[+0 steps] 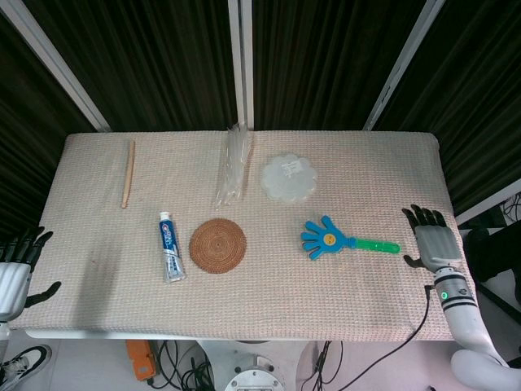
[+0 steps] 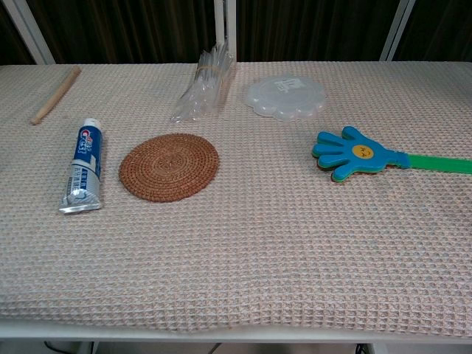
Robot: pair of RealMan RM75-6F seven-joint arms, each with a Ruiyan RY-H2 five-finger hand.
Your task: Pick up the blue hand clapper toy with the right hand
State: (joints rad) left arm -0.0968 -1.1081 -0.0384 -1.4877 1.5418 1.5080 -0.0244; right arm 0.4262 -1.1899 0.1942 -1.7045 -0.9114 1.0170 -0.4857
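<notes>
The blue hand clapper toy (image 1: pixel 327 237) lies flat on the table right of centre, its green handle pointing right; the chest view shows the clapper (image 2: pixel 354 153) at the right edge. My right hand (image 1: pixel 432 238) hovers over the table's right end, just right of the handle tip, fingers spread and holding nothing. My left hand (image 1: pixel 15 269) hangs off the table's left front corner, fingers apart and empty. Neither hand appears in the chest view.
A woven round coaster (image 1: pixel 217 244) and a toothpaste tube (image 1: pixel 169 247) lie left of centre. A white scalloped lid (image 1: pixel 288 178), a clear plastic bundle (image 1: pixel 231 166) and a wooden stick (image 1: pixel 128 172) sit toward the back. The table's right edge (image 1: pixel 446 195) is near my right hand.
</notes>
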